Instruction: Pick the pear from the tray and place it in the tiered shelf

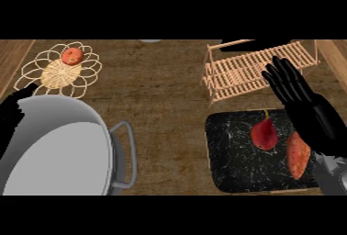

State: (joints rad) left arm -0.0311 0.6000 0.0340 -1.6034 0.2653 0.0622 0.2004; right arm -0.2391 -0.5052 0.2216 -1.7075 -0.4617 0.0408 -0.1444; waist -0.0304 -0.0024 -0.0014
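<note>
Pot point(58, 151) comes nearest, a big grey one cut off by the view's lower and left edges. It hides most of my left hand point(8, 117), which shows only as a black shape at the left edge beyond the rim. Whether that hand is open or closed I cannot tell. The pot's handle point(129, 153) sticks out towards my right side.

My right hand point(299, 94) is open, fingers straight and spread apart, pointing away from me. Its grey forearm is cut off at the lower right corner, and arm and wrist cover the right edge of the black tray point(234, 172).

The pear point(264, 134), red with a thin stem, lies on that tray to the left of my right wrist, apart from it and not held. A sweet potato point(297, 155) lies between pear and wrist, nearer me than the pear. Its right side runs along my wrist, and I cannot tell if they touch.

Beyond the tray, my fingertips overlap the right part of the wooden tiered shelf point(234, 75). A dark patch at the shelf's far end is hard to make out.

Far to the left of that hand, beyond the pot, a wire basket point(59, 74) holds one red fruit point(72, 56).
</note>
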